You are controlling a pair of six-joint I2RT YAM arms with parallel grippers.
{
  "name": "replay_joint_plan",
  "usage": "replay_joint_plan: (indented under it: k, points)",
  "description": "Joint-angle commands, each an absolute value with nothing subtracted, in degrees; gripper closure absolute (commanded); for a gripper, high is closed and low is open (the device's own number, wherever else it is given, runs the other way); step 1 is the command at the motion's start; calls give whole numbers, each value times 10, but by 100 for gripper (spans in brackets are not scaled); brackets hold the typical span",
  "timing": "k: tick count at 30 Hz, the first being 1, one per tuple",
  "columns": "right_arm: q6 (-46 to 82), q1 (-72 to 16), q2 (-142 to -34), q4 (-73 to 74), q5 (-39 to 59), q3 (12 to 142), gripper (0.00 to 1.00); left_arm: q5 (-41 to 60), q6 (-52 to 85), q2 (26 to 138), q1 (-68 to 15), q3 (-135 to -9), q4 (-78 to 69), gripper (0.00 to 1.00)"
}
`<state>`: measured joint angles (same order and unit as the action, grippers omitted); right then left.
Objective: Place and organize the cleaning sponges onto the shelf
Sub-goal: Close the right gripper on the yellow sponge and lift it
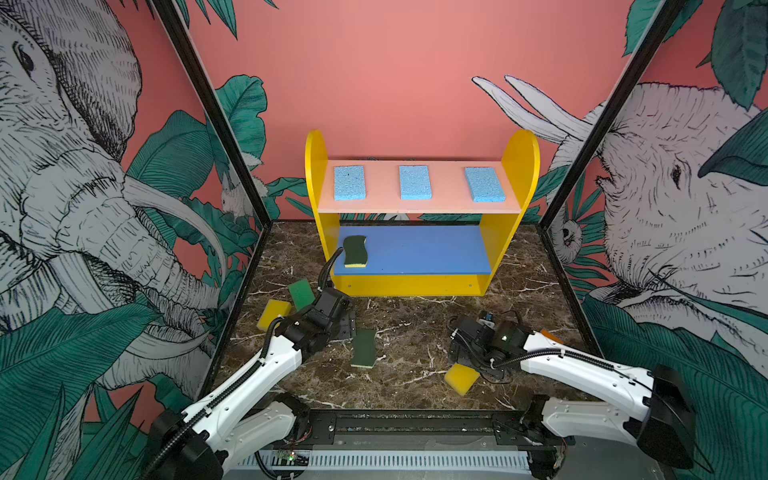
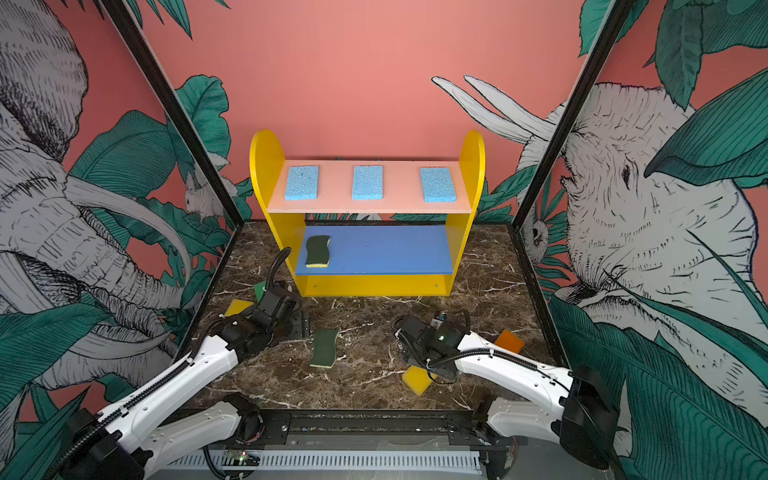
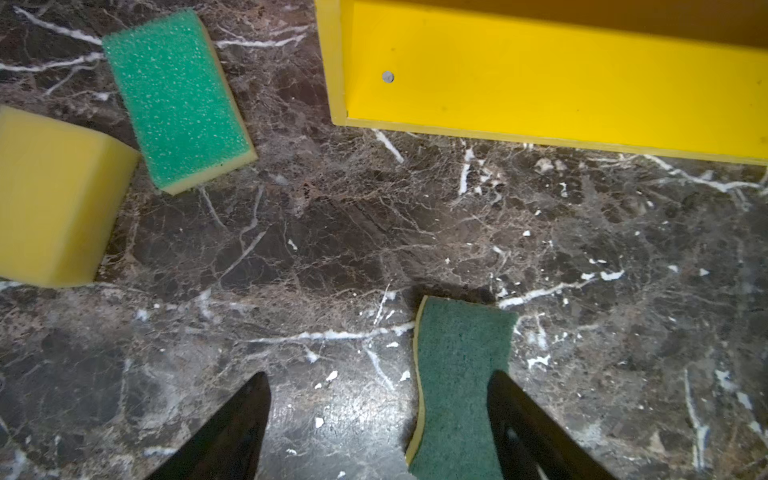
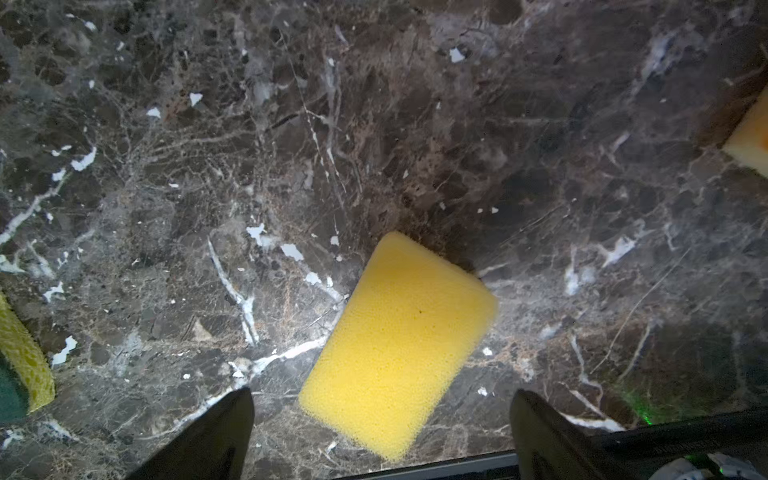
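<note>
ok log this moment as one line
shelf: three blue sponges top, wavy sponge middle | left gripper: open over floor wavy sponge | right gripper: open over yellow sponge

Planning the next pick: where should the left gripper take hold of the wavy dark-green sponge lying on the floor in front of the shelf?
Grip the wavy dark-green sponge across its narrow waist, coming straight down from above. It lies flat, green side up, with bare marble floor along both long edges. The open left gripper sits off-centre over it, so it should probably shift sideways first.
</note>
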<state>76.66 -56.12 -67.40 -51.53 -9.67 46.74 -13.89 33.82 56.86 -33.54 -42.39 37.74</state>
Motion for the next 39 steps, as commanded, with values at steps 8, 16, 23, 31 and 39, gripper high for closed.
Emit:
replay_joint_plan:
  k: [8,16,23,31,39]
  points:
    - [991,-600,-684,-519,-108,442,1,-105,336,542,-335,-428,332,14]
    - [1040,-610,-698,-480,-69,412,1,-111,339,524,-335,-413,332,13]
    - [1044,-613,-705,-448,-58,398,1,-108,341,526,-335,-415,333,12]
    - [1051,-614,-732,-413,-50,386,1,-111,347,522,-335,-416,341,12]
    - [1055,-606,-758,-371,-21,365,1,-135,340,504,-335,-426,365,12]
